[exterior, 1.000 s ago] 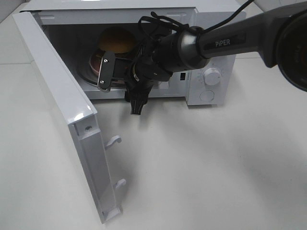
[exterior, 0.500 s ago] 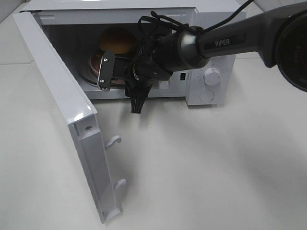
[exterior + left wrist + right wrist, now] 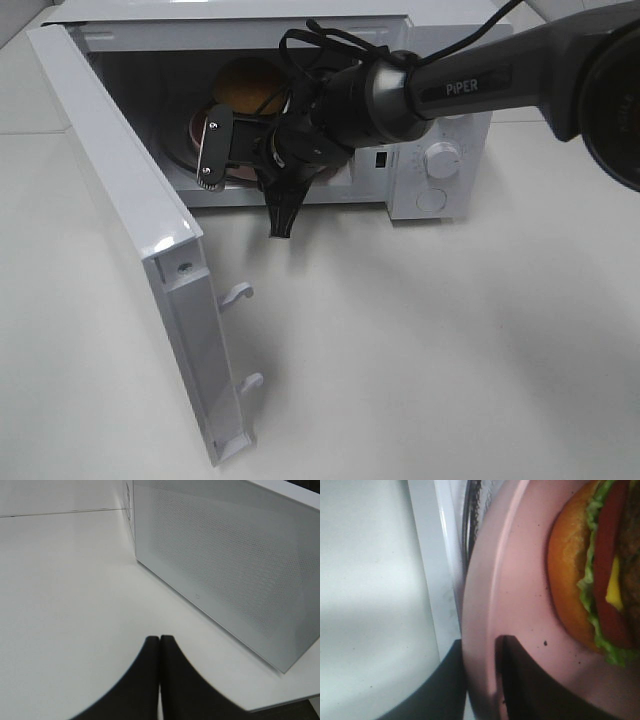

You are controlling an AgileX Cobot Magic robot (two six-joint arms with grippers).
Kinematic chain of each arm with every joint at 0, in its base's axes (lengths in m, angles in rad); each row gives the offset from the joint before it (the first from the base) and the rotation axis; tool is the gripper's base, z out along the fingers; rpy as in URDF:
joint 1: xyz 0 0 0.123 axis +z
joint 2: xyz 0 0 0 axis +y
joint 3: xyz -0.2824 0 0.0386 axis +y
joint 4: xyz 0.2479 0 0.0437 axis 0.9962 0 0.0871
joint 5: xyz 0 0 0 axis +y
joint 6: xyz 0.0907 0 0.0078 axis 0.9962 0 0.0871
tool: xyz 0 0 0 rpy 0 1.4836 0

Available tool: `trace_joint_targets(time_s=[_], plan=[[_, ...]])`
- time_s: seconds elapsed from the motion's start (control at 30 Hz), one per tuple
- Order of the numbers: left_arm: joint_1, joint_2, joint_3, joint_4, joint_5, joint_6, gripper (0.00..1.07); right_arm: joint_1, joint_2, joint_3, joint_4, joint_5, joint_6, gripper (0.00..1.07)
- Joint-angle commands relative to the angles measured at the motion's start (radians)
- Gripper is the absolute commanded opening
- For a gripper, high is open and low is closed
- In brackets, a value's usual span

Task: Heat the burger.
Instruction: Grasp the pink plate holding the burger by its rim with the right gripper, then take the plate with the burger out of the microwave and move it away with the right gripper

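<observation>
White tabletop [image 3: 420, 360] w/ a white microwave [image 3: 440, 30] at the back, door [image 3: 130, 230] swung wide open on the left side of the high view.

Left gripper [image 3: 159, 652]: only in its wrist cam. Both black fingers pressed flat together, nothing between them. It hangs over bare table, the door's perforated outer face just ahead of it and off to one side, not touching.

Microwave cavity: holds a pink plate [image 3: 200, 135], and on the plate the burger [image 3: 250, 85]. Golden bun top is visible above and behind the right gripper [image 3: 215, 150].

Right gripper: reached into the cavity mouth from the right side, arm marked PiPER [image 3: 470, 88] crossing in front of the control panel, white dial [image 3: 442, 158] below the arm. Wrist cam shows the plate rim [image 3: 480, 630] sandwiched between the two dark fingers [image 3: 520, 680], one under the rim, one on top, so jaws are clamped on the plate edge. Burger [image 3: 600, 575] sits further in on the plate, past the fingertips, apart from them; bun, lettuce, tomato, cheese layers visible. Microwave sill [image 3: 437, 590] just below the rim.
</observation>
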Motion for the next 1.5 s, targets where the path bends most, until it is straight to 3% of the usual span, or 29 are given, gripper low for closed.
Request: trace_joint_targets(time_s=[0.03,0.87,1.5], plan=[[-0.001,-0.007,0.002,0.001,-0.008,0.0,0.0,-0.008,0.0,-0.002,0.003,0.026,0.018,0.0],[-0.001,-0.007,0.002,0.001,-0.008,0.0,0.0,0.028,-0.107,0.007,0.092,0.066,-0.223,0.0],[-0.001,-0.007,0.002,0.001,-0.008,0.0,0.0,0.028,-0.321,0.341,0.09,-0.134,-0.433,0.0]])
